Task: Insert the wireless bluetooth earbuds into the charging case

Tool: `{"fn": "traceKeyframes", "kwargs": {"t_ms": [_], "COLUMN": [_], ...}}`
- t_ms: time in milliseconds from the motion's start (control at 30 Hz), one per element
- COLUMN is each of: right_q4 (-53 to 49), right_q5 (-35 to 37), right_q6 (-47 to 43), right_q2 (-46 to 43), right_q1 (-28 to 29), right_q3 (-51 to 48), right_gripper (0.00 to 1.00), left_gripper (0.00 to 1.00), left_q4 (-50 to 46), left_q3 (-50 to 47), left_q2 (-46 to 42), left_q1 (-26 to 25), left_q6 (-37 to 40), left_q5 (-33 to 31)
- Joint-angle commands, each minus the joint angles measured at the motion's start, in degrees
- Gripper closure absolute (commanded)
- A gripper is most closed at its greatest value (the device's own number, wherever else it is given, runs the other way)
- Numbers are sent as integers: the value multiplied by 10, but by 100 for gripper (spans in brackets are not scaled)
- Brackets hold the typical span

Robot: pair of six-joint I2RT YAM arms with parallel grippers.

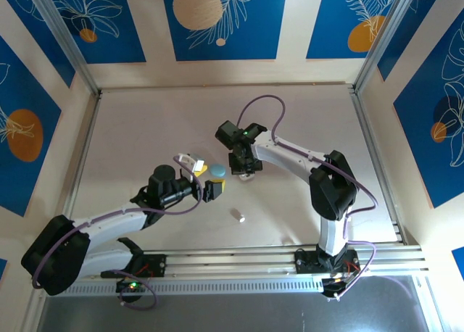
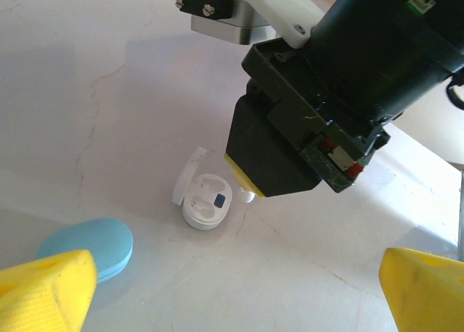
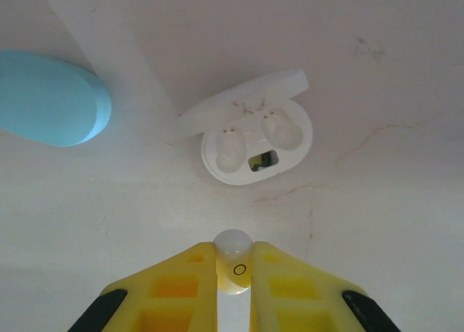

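No words, brands or numbers legible; just a small black ring mark on the white earbud (image 3: 233,246) pinched in the right gripper (image 3: 233,255); green label (image 2: 419,0) on black housing (image 2: 377,56) too small to read.

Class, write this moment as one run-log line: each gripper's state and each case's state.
right gripper: shut on white earbud | white case: lid open | left gripper: open, holding nothing | blue case: closed

The left edge of the right wrist view cuts off the blue case (image 3: 47,100); the right fingers (image 3: 177,292) hide the white earbud's (image 3: 233,245) sides. From above, a white speck (image 1: 238,216) on the worktop (image 1: 145,129) is too small to identify.
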Motion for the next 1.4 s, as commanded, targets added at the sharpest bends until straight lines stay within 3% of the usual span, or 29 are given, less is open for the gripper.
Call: {"fn": "traceKeyframes", "kwargs": {"t_ms": [0, 233, 1367], "right_q4": [-64, -98, -10], "right_q5": [46, 69, 49], "right_q6": [16, 20, 12], "right_q2": [8, 28, 88], "right_q1": [11, 20, 3], "right_q3": [26, 55, 51], "right_gripper": [87, 87, 87], "left_gripper": [0, 0, 0], "left_q4": [8, 9, 16], "left_q3": [-7, -12, -17], "left_q2": [-10, -19, -28], "left_q1": [5, 5, 5], "left_q6": [-7, -5, -4], "left_q5": [-4, -11, -1]}}
